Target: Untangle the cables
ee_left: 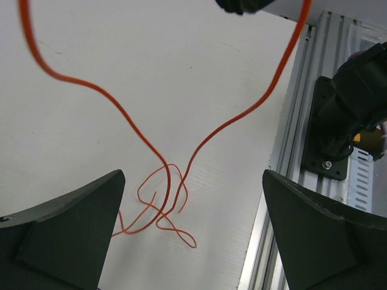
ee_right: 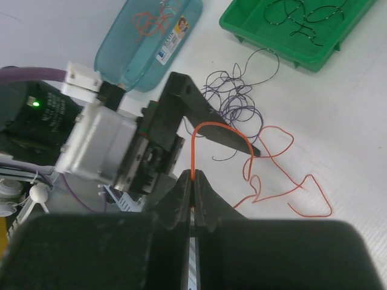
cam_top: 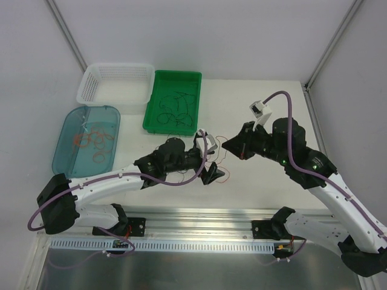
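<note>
Toward the table's left edge the blue tray [cam_top: 65, 158] holds red-orange cables [cam_top: 97, 142] and the green tray [cam_top: 149, 103] at the far edge holds black cables [cam_top: 175, 112] (sorted by colour, it seems), while purple cables [ee_right: 233, 99] lie heaped mid-table. Just beside that heap, the left gripper [ee_left: 193, 175] hovers, claw spread wide and empty, over the low loops of a lone orange cable [ee_left: 130, 127], whose raised part the right gripper [ee_right: 193, 180] pinches tight. This looks like drawing that strand free. The next move calls for lifting it clear of the purple heap and carrying it toward the blue tray.

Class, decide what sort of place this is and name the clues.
Likely a robotics lab workcell: left arm and right arm on an aluminium rail, white walls, green tray of cables.
</note>
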Robot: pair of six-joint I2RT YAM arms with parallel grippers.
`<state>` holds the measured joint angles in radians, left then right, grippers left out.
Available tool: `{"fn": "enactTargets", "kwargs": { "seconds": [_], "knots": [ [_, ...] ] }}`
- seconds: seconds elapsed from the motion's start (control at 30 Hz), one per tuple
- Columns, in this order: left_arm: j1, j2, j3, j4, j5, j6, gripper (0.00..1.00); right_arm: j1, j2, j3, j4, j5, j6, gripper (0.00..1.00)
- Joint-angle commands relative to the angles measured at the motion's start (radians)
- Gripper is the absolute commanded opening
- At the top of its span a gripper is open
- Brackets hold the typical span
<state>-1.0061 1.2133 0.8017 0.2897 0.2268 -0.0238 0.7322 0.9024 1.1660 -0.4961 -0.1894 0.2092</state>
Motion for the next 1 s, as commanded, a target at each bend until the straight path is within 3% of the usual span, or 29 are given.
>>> {"fn": "enactTargets", "kwargs": {
  "seconds": [0.0,0.1,0.2,0.3,0.33,0.37,0.43,0.47,0.53,0.6,0.7,0.77,0.8,0.93,0.97],
  "knots": [
    [-0.019,0.040,0.042,0.149,0.022,0.059,0.99,0.013,-0.008,0.003,0.077,-0.053,0.036,0.01],
    [-0.029,0.075,0.033,0.186,-0.027,0.062,0.99,0.016,-0.011,0.004,0.080,-0.054,0.039,0.01],
    [-0.034,0.097,0.011,0.233,-0.066,0.047,0.93,0.019,-0.016,0.004,0.080,-0.059,0.042,0.01],
    [-0.034,0.107,-0.005,0.270,-0.058,0.027,0.78,0.018,-0.020,0.001,0.079,-0.058,0.045,0.01],
    [-0.034,0.111,-0.009,0.273,-0.046,0.025,0.70,0.018,-0.020,0.001,0.077,-0.051,0.042,0.01],
    [-0.034,0.111,-0.009,0.275,-0.037,0.025,0.54,0.019,-0.020,0.001,0.073,-0.048,0.039,0.01],
    [-0.034,0.112,-0.010,0.275,-0.021,-0.003,0.35,0.019,-0.025,0.001,0.057,-0.029,0.024,0.01],
    [-0.034,0.108,-0.013,0.275,-0.021,-0.019,0.18,0.019,-0.028,0.001,0.051,-0.021,0.016,0.01],
    [-0.034,0.091,-0.019,0.273,-0.035,-0.034,0.05,0.019,-0.039,-0.008,0.027,0.017,0.006,0.01],
    [-0.034,0.075,-0.013,0.256,-0.049,-0.051,0.00,0.018,-0.049,-0.020,0.008,0.042,0.002,0.01],
    [-0.031,0.046,0.036,0.166,-0.089,-0.059,0.00,0.018,-0.083,-0.045,-0.013,0.088,-0.020,0.10],
    [-0.029,0.038,0.079,0.061,-0.133,-0.065,0.00,0.018,-0.118,-0.063,-0.009,0.079,-0.063,0.23],
    [-0.025,0.038,0.140,0.014,-0.153,-0.073,0.00,0.018,-0.132,-0.068,0.001,0.071,-0.076,0.38],
    [0.013,0.032,0.293,-0.173,-0.168,-0.085,0.00,0.019,-0.197,-0.081,-0.005,0.060,-0.165,0.72],
    [0.023,0.028,0.316,-0.187,-0.162,-0.081,0.00,0.019,-0.223,-0.083,-0.010,0.068,-0.177,0.76]
  ]
}}
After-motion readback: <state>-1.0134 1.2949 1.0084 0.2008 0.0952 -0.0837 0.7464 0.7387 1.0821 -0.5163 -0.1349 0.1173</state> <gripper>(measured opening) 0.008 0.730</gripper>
